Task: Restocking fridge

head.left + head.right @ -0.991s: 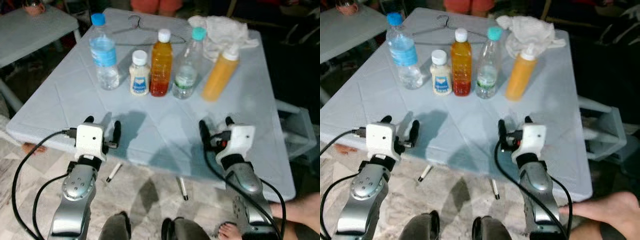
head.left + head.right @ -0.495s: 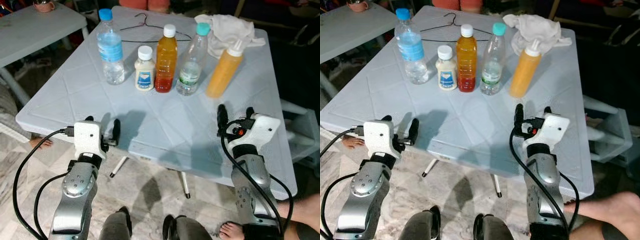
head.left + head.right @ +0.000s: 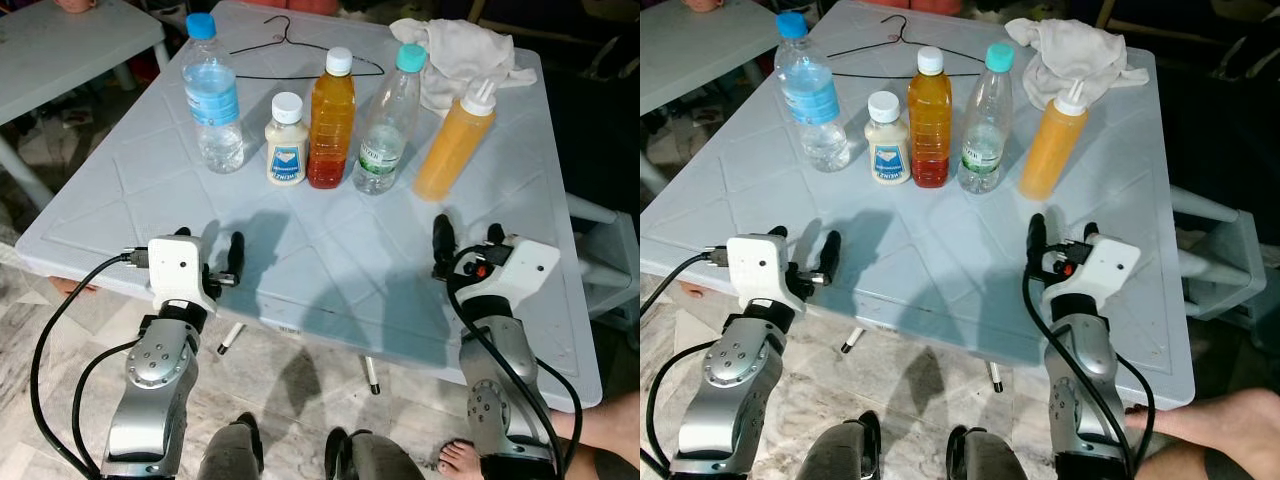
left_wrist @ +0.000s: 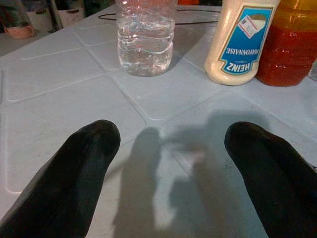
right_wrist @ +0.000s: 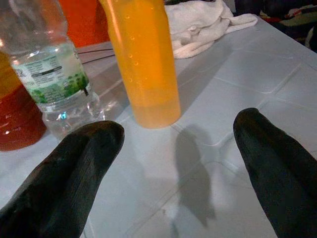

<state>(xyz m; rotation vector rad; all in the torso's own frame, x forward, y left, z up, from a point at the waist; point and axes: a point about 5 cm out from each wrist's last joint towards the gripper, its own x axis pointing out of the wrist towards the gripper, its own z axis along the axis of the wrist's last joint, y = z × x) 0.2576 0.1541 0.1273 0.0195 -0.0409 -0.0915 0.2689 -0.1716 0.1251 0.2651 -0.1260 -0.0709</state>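
Five bottles stand in a row on the white table (image 3: 330,270): a blue-capped water bottle (image 3: 213,100), a mayonnaise jar (image 3: 286,145), a red-orange juice bottle (image 3: 331,125), a clear teal-capped bottle (image 3: 386,125) and an orange squeeze bottle (image 3: 453,145). My left gripper (image 3: 210,240) hovers open over the table's near edge, facing the water bottle (image 4: 145,37) and the mayonnaise jar (image 4: 242,42). Over the near right part my right gripper (image 3: 466,230) is open, facing the squeeze bottle (image 5: 143,64) a short way ahead. Both hold nothing.
A white cloth (image 3: 455,45) and a wire hanger (image 3: 290,40) lie behind the bottles. A second table (image 3: 70,40) stands at the far left. White plastic furniture (image 3: 605,250) sits to the right. A person's bare foot (image 3: 610,430) rests on the floor at lower right.
The camera has shifted. My right gripper has moved forward over the table, closer to the squeeze bottle. The left gripper has stayed at the table's near edge.
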